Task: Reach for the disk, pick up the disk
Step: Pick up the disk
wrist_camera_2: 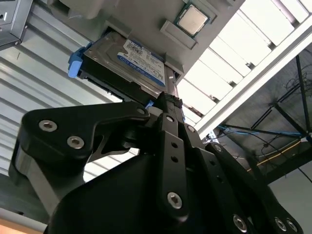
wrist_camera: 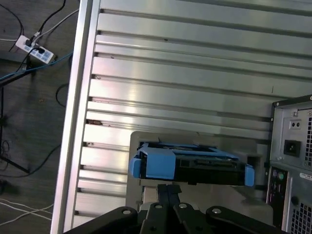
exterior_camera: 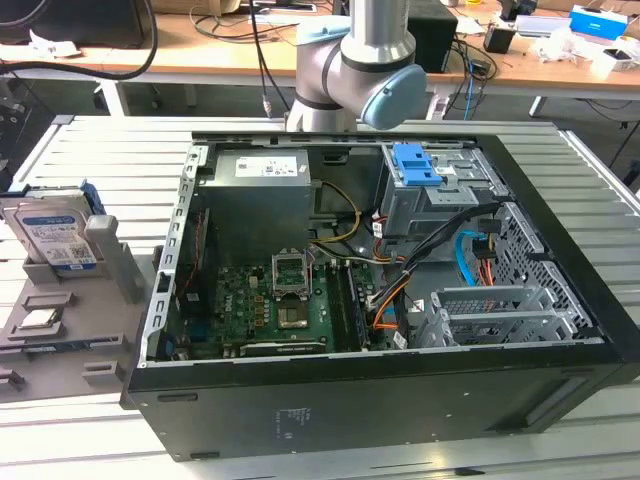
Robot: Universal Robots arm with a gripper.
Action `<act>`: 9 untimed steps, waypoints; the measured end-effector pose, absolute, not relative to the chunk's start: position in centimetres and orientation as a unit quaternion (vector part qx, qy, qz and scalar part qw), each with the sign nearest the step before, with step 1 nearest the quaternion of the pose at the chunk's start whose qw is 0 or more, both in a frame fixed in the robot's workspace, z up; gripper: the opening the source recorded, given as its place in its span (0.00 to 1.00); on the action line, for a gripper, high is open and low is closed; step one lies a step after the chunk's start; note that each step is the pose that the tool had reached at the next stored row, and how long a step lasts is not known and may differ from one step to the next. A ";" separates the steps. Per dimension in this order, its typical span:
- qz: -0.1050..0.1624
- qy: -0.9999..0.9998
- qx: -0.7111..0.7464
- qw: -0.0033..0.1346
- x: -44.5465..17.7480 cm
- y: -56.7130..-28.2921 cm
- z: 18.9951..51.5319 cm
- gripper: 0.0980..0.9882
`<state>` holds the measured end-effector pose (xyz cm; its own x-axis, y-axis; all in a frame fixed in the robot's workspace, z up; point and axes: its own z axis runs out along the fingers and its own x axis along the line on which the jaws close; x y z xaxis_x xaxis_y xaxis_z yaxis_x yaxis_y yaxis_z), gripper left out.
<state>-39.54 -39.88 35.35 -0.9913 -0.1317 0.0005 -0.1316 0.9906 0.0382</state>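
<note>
While the exterior view gives me the whole bench, the wrist cameras add the pincer.

Exterior: arm (exterior_camera: 370,60) at top centre, open computer case (exterior_camera: 400,400) across the middle and right. The disk (exterior_camera: 55,235) stands on edge in a grey holder (exterior_camera: 115,260) at the exterior view's left, mid-height, with its label facing the camera. A small square chip (exterior_camera: 38,320) sits on the holder's tray, lower in the frame. All of it rests on the slatted table (exterior_camera: 100,150).

Second wrist view: pincer (wrist_camera_2: 168,100) seen from behind, with its black fingers pressed together and nothing between them. Beyond the tips I see the disk (wrist_camera_2: 136,61) label side on, its blue side frame (wrist_camera_2: 74,63) at the far end, and the chip (wrist_camera_2: 192,19) further out.

First wrist view: the same closed pincer (wrist_camera: 168,187), with the disk (wrist_camera: 195,163) edge-on and the blue frame wrapped around it. It adds the back panel of the case (wrist_camera: 292,161) and a power strip (wrist_camera: 34,51) on the floor past the table edge.

In both wrist views the tips point at the disk, which sits just ahead of them in its holder and isn't gripped. I can't tell whether the tips touch it.
</note>
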 end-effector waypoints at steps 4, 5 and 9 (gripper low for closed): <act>-0.019 -0.997 0.081 0.002 -39.5 -39.9 35.3 0.01; -0.019 -0.996 0.083 0.002 -39.5 -39.9 35.3 0.01; -0.019 -0.994 0.106 0.002 -39.5 -39.9 35.3 0.01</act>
